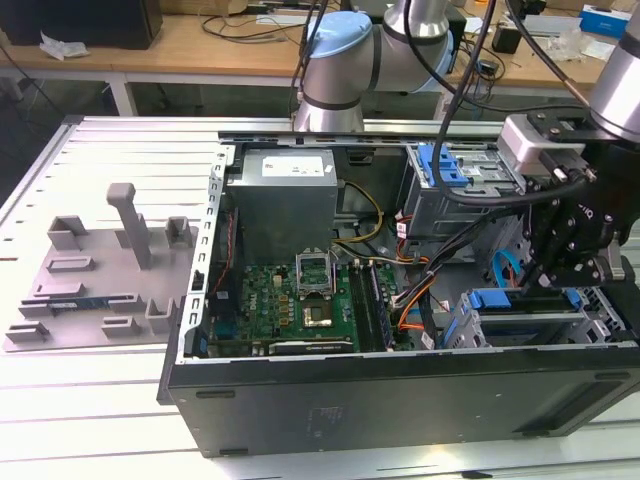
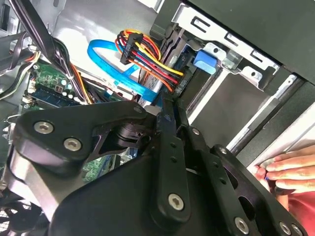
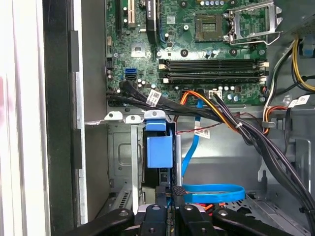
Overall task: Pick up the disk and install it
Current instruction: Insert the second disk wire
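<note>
In the exterior view the disk (image 1: 520,299) stands edge-on in the drive bay (image 1: 530,330) at the case's front right corner, its blue bracket edge uppermost. My gripper (image 1: 545,283) is down on that edge. Seen in the first wrist view, the gripper (image 3: 170,191) has its fingers close together, with a sliver of blue bracket between them. The disk's dark edge (image 3: 157,175) runs from there up to a small blue latch (image 3: 160,147). The second wrist view has the gripper (image 2: 170,105) at the bay mouth, near the blue latch (image 2: 204,59) at the other end.
A blue data cable (image 3: 209,192) and a bundle of black, orange and yellow wires (image 3: 231,123) lie right beside the bay. The motherboard (image 1: 300,300) fills the case's middle. A person's hand (image 2: 290,169) rests by the case wall. A grey fixture (image 1: 100,270) sits outside the case.
</note>
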You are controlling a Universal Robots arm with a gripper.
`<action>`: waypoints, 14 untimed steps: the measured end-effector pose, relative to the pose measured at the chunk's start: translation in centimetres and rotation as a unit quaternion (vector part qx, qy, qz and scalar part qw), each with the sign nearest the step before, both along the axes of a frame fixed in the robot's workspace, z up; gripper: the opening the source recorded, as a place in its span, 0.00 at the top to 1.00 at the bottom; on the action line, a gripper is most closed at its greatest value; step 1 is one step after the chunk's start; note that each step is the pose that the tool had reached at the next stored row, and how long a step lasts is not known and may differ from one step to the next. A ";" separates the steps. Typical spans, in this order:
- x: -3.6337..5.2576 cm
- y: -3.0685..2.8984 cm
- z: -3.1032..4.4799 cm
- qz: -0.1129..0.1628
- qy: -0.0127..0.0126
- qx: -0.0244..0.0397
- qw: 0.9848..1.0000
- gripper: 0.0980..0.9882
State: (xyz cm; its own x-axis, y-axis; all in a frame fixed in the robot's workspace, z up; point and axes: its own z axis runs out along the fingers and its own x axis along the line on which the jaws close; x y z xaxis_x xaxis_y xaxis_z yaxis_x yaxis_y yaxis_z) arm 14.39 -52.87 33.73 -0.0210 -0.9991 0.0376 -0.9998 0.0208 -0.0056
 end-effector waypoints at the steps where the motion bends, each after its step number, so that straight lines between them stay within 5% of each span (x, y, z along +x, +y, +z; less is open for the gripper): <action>1: 0.00 0.00 -0.11 0.002 0.000 0.000 1.000 0.93; 3: -0.01 0.00 0.09 0.004 0.000 0.002 1.000 0.92; 4: -0.01 0.00 0.84 0.004 0.000 0.001 1.000 0.78; 9: -0.01 0.00 4.45 0.004 0.000 0.001 1.000 0.78; 11: -0.02 0.01 5.26 0.004 0.000 0.001 1.000 0.87; 14: -0.02 0.05 5.31 0.004 0.000 0.000 1.000 0.99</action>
State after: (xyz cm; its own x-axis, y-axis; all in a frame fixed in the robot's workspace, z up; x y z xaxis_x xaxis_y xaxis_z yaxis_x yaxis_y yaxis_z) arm 14.38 -52.82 39.04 -0.0130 -0.9992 0.0372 -0.9999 0.0128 -0.0061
